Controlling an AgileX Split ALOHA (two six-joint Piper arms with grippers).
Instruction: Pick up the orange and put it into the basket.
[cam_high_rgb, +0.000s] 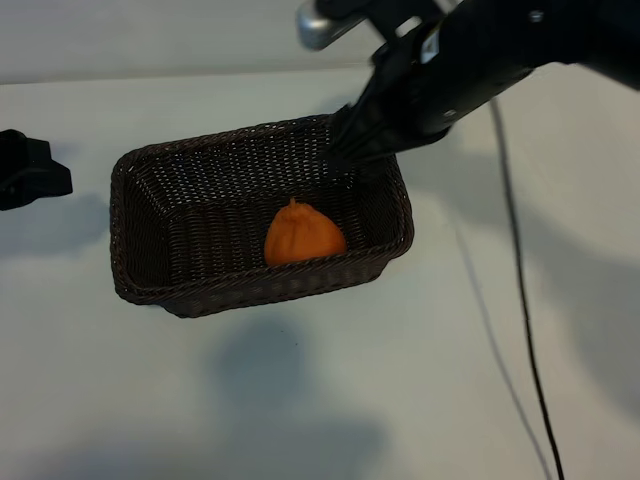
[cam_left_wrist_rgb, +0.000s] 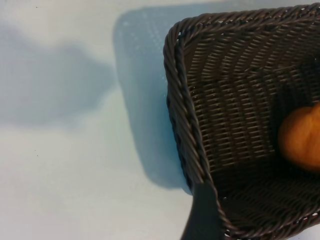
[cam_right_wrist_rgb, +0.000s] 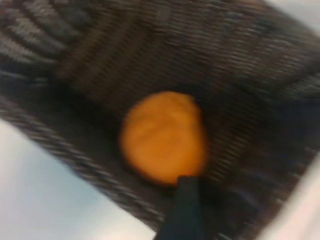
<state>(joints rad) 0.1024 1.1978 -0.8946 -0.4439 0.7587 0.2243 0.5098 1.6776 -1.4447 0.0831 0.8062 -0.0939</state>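
The orange (cam_high_rgb: 303, 238) lies loose on the floor of the dark-brown wicker basket (cam_high_rgb: 250, 290), toward its right end near the front wall. My right gripper (cam_high_rgb: 342, 150) hangs over the basket's far right corner, above and behind the orange, open and holding nothing. In the right wrist view the orange (cam_right_wrist_rgb: 162, 135) sits inside the basket (cam_right_wrist_rgb: 65, 150) just beyond one dark finger (cam_right_wrist_rgb: 185, 207), apart from it. My left gripper (cam_high_rgb: 55, 180) is parked at the table's left edge, open and empty. Its wrist view shows the basket's rim (cam_left_wrist_rgb: 175, 100), the orange (cam_left_wrist_rgb: 302, 137) and one finger (cam_left_wrist_rgb: 202, 217).
A black cable (cam_high_rgb: 520, 300) runs down the white table (cam_high_rgb: 300, 400) to the right of the basket. The right arm's dark body (cam_high_rgb: 500, 60) fills the upper right, above the table.
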